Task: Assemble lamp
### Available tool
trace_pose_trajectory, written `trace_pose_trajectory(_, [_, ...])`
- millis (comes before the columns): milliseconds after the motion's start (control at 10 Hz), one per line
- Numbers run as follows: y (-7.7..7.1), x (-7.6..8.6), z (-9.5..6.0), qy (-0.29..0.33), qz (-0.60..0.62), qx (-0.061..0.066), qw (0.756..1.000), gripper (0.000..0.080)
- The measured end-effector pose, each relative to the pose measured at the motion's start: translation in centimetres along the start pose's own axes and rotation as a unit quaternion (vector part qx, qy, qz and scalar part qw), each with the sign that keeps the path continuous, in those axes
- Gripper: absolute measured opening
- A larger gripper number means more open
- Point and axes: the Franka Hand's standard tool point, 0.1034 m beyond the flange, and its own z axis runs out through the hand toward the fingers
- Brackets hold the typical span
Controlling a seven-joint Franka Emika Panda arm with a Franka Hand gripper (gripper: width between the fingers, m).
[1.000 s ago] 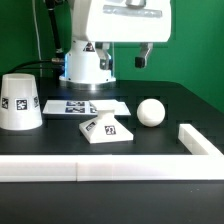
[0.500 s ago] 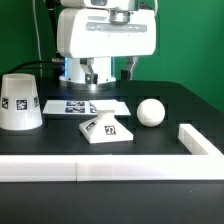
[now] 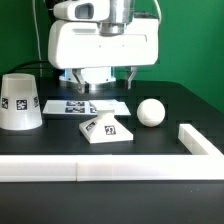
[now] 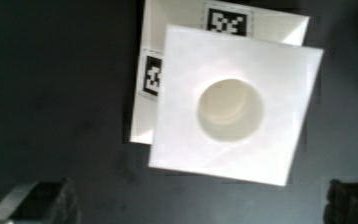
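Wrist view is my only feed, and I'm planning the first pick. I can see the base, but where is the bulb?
Observer: The bulb lies on the table toward the exterior view's right, apart from the base.
Operator: And the shade?
Observer: The shade stands wide end down at the exterior view's left, well clear of the base.
Operator: Is the end effector touching anything?
Observer: No. The end effector hangs open, well above the table, and touches no part.
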Motion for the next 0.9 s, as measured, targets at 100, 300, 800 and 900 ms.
trace_pose_trajectory(100, [-0.1,0.0,0.0,0.000,-0.002,0.000,1.000,0.0700])
trace_pose_trajectory(300, [-0.1,0.0,0.2,-0.001,-0.001,0.001,1.000,0.0700])
trace_pose_trajectory(800, [-0.6,-0.9,2.4,-0.019,0.030,0.017,0.999,0.0700])
trace_pose_trajectory(900, [-0.6,-1.0,2.6,-0.020,0.030,0.017,0.999,0.0700])
